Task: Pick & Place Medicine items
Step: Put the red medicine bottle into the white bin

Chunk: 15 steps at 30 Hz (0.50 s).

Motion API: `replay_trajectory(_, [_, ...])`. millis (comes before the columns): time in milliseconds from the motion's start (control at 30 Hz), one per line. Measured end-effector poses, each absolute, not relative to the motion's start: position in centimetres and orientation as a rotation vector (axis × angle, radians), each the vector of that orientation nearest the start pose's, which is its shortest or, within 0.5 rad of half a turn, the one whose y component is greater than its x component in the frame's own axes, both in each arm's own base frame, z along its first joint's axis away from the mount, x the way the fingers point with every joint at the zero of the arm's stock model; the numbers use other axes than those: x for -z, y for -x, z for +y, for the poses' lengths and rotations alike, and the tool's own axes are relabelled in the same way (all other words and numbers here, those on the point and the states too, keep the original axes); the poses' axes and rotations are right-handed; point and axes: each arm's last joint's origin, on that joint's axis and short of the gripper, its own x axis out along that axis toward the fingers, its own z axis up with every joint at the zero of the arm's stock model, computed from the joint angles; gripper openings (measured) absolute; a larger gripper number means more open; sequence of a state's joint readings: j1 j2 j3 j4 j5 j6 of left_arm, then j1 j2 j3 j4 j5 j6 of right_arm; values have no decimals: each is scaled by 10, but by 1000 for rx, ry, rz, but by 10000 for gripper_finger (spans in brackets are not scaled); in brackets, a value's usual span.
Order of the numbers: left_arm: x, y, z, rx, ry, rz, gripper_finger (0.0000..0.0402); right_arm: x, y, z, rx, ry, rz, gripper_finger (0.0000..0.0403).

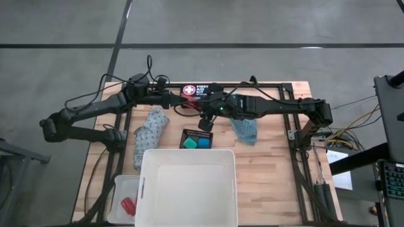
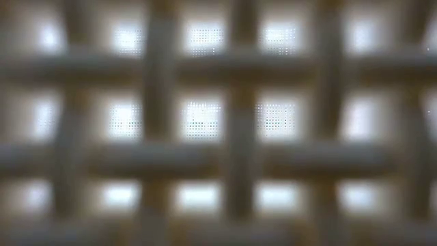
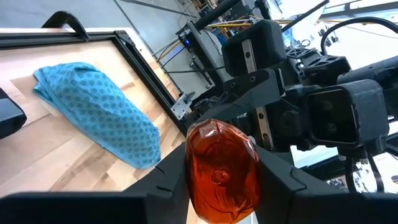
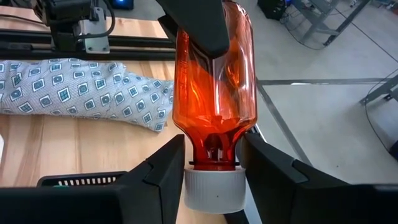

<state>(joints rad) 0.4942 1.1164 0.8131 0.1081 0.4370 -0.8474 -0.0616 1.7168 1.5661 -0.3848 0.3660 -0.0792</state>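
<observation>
A red bottle (image 4: 214,99) was clenched by both the left gripper (image 3: 221,180) and right gripper (image 4: 211,168) mid-handover; release by one was judged next.

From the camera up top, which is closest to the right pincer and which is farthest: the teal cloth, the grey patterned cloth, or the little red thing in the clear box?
Measured from the right pincer, near the table's back middle:
1. Teal cloth, just to its right side.
2. Grey patterned cloth, on its left side, a bit farther.
3. Little red thing in the clear box, way off at the front left corner.
</observation>
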Motion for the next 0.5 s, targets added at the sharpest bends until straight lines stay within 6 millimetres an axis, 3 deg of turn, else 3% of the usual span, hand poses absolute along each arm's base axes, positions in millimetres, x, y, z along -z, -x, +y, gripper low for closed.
replay_trajectory(500, [-306,-224,107,-134,934,142,129,-339,-390,-34,408,112,535,221])
